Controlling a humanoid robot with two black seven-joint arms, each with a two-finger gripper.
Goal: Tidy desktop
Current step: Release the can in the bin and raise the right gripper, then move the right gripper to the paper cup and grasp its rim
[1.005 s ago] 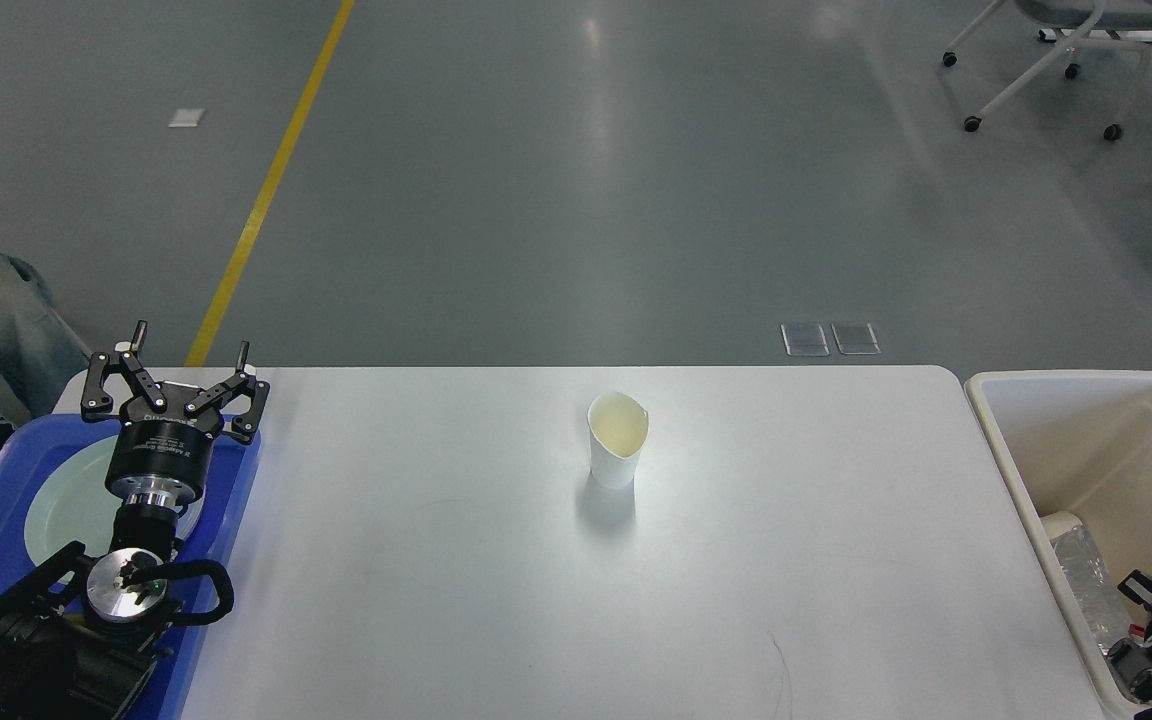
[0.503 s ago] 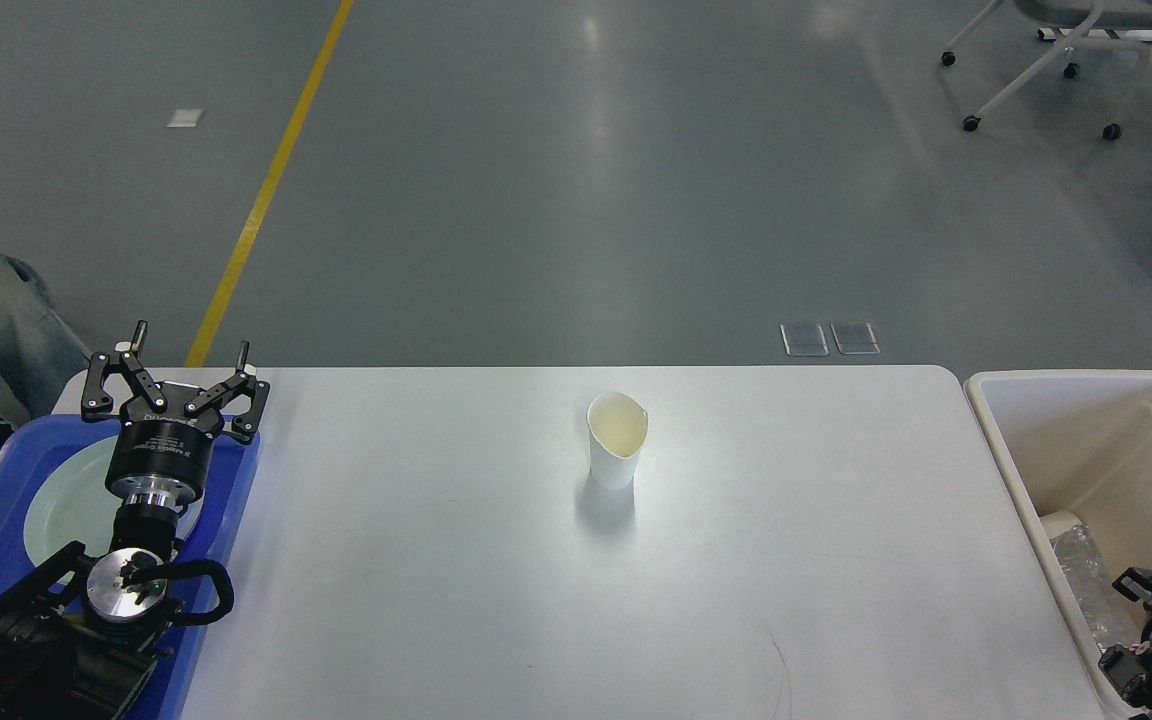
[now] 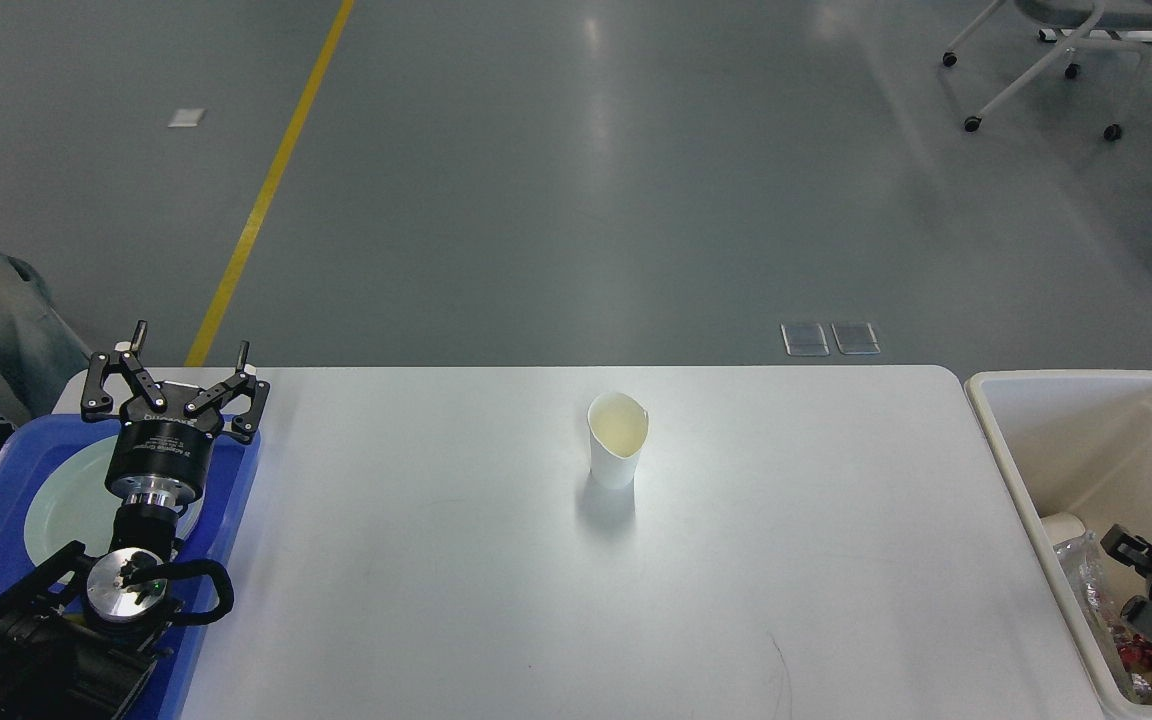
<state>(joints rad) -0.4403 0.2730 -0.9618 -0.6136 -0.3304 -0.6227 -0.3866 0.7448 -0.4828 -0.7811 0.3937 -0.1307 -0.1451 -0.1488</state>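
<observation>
Right gripper has risen inside the bin, jaws indistinct; left gripper jaws open. Paper cup remains on the worktop.

You can see small white letters on the round black body of the left gripper, but they are too tiny to read. You won't find any other words, numbers or signs.

left hand spread, right hand (unclear)
</observation>
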